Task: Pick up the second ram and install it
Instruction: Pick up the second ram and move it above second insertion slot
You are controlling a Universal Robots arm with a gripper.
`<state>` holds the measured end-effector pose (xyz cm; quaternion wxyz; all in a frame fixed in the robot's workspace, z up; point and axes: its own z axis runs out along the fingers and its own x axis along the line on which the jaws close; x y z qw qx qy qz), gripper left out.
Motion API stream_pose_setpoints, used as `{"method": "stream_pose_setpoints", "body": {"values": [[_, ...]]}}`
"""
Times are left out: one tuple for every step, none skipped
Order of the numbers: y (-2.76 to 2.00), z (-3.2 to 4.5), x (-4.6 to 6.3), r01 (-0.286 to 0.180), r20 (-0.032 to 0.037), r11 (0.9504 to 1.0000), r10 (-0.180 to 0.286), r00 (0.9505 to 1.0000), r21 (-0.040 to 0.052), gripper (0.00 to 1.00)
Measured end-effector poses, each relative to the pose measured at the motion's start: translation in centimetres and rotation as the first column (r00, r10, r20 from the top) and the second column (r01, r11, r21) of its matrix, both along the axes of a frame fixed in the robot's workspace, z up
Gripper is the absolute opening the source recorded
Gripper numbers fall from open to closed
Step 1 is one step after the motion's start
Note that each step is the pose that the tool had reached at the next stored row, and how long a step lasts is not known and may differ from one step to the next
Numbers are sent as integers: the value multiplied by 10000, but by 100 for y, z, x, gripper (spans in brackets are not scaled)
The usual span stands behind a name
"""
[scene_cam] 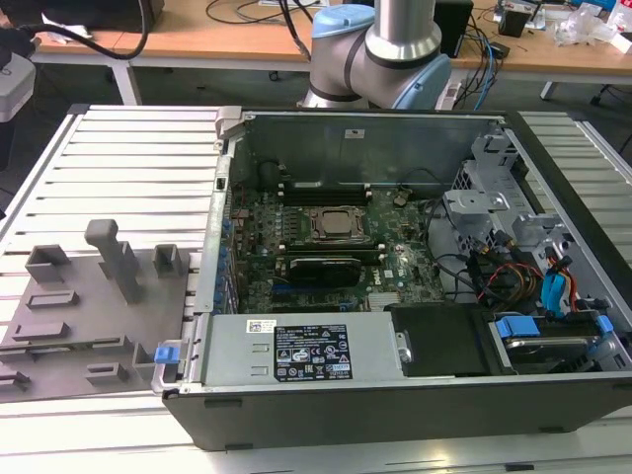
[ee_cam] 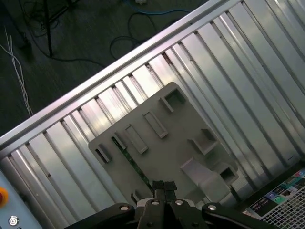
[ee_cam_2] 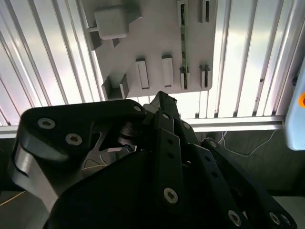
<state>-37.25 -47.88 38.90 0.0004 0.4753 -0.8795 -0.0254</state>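
Note:
The second ram (ee_cam: 130, 161) is a thin green stick standing on edge in slots of the grey plastic fixture (ee_cam: 167, 143). In the second wrist view the second ram (ee_cam_2: 183, 43) runs along one side of the fixture (ee_cam_2: 152, 38). My gripper (ee_cam: 165, 186) hangs high above the fixture, its black fingertips close together and holding nothing. The gripper (ee_cam_2: 162, 100) shows the same in the second wrist view, well apart from the stick. In the exterior view the fixture (scene_cam: 89, 316) lies on the ribbed table at the left of the open computer case (scene_cam: 395, 247).
Inside the case, the square processor socket (scene_cam: 332, 223) sits between long black slots (scene_cam: 321, 188) on the motherboard. Cables and drive bays (scene_cam: 533, 276) fill the case's right side. A tall upright block (scene_cam: 114, 252) rises from the fixture. The ribbed metal table (ee_cam: 248, 67) surrounds everything.

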Motion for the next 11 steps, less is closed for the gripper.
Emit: {"method": "stream_pose_setpoints", "body": {"values": [[0,0,0,-168,-1,9999,168,9999,-1,11],[0,0,0,-316,0,9995,316,9995,0,11],[0,0,0,-485,0,9988,485,9988,0,11],[0,0,0,-638,0,9980,638,9980,0,11],[0,0,0,-777,-1,9970,777,9970,-1,11],[0,0,0,-884,0,9961,884,9961,0,11],[0,0,0,-941,0,9956,941,9956,0,11],[0,0,0,-1031,0,9947,1031,9947,0,11],[0,0,0,-1222,0,9925,1222,9925,0,11],[0,0,0,-1348,0,9909,1348,9909,0,11],[0,1,0,-1454,-1,9894,1454,9894,-1,11]]}}
